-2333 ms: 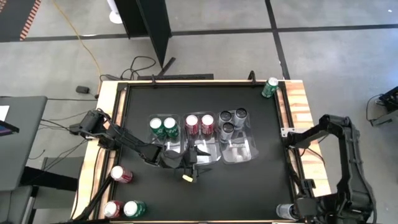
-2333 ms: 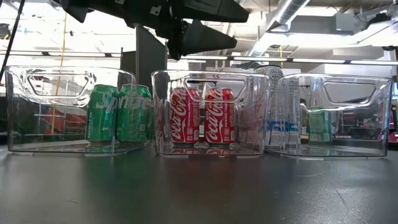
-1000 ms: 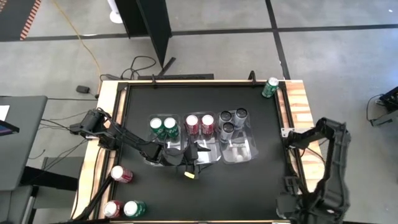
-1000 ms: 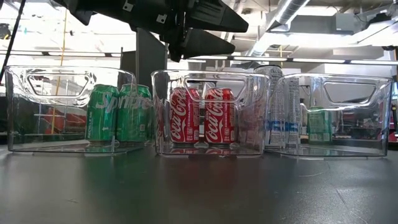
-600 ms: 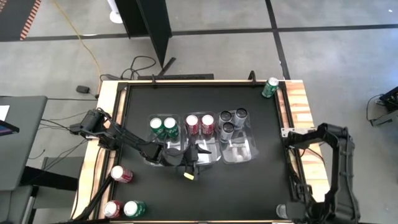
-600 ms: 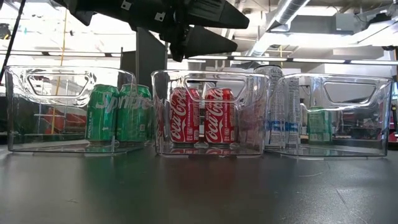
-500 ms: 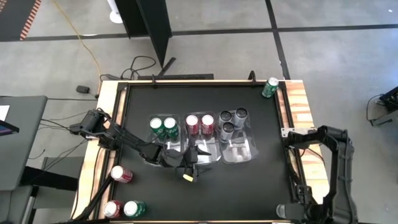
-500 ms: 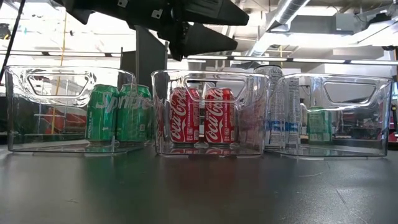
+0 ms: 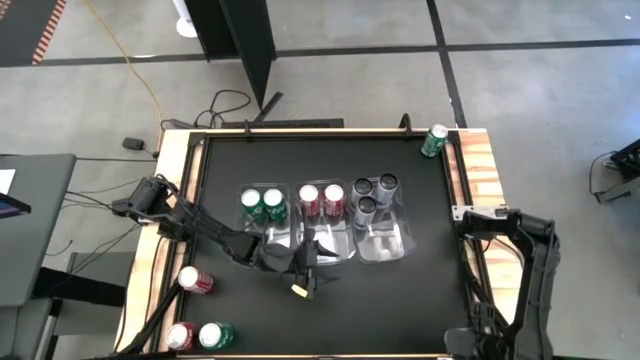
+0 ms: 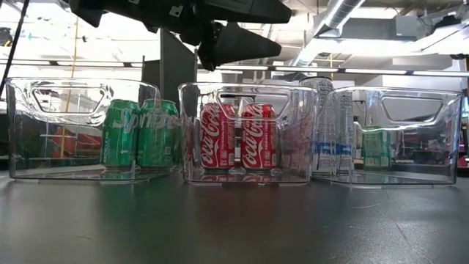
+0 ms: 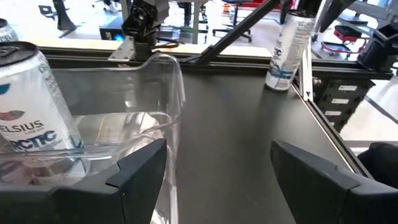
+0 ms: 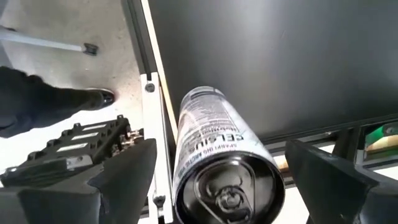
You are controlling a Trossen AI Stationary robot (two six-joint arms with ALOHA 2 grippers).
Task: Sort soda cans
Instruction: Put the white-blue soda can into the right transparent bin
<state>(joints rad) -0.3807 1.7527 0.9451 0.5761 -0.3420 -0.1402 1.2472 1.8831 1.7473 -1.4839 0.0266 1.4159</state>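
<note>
Three clear trays stand mid-table. The left tray holds two green cans (image 9: 263, 205), the middle one two red cans (image 9: 321, 200), the right one three silver cans (image 9: 371, 195). My left gripper (image 9: 304, 275) hovers open above the middle tray's near end (image 10: 238, 37), touching nothing. My right gripper (image 12: 227, 180) is at the table's near right corner, open. Its fingers stand on either side of an upright silver can (image 12: 217, 155) with a gap on both sides. Loose cans stand apart: a green one (image 9: 434, 141) at the far right corner, and red (image 9: 195, 281), red (image 9: 181, 335) and green (image 9: 215, 335) at the near left.
The trays' tall clear walls (image 10: 242, 132) rise around the sorted cans. A raised wooden rim (image 9: 480, 190) frames the black table top. The near right silver can stands close to the table's edge rail (image 12: 152, 118). A person's shoe (image 12: 93, 96) shows on the floor beyond that edge.
My right arm has folded down toward the near right corner, bringing its gripper over the silver can there, which the arm now covers in the high view. The cans and trays have not moved.
</note>
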